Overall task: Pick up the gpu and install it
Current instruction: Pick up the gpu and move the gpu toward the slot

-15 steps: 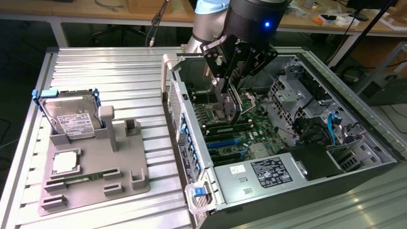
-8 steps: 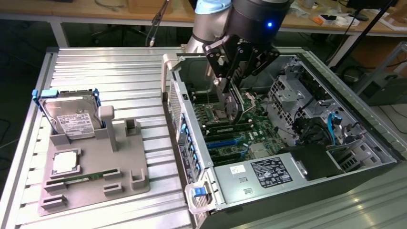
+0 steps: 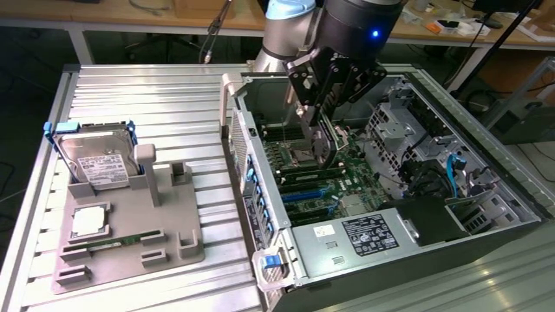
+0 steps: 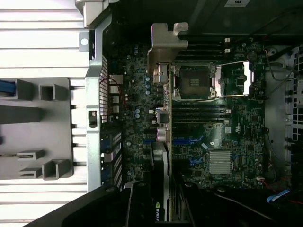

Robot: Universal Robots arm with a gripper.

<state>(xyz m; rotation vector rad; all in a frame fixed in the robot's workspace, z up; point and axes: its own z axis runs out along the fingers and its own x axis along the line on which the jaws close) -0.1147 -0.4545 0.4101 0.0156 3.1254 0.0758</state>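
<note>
Here the gripper (image 3: 323,123) has its jaws pinching the gpu (image 3: 327,149), which hangs over the motherboard (image 3: 351,170) inside the open PC case (image 3: 416,273), bracket (image 4: 166,42) farthest from the jaws. You'd best square the card's edge conn. w/ the blue slot (image 4: 185,141) & the bracket w/ the rear wall (image 4: 94,118), then go down slowly.

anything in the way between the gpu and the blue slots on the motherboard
Nothing visible. The gripper holds the gpu over the motherboard, and the blue slots beneath look bare.
</note>
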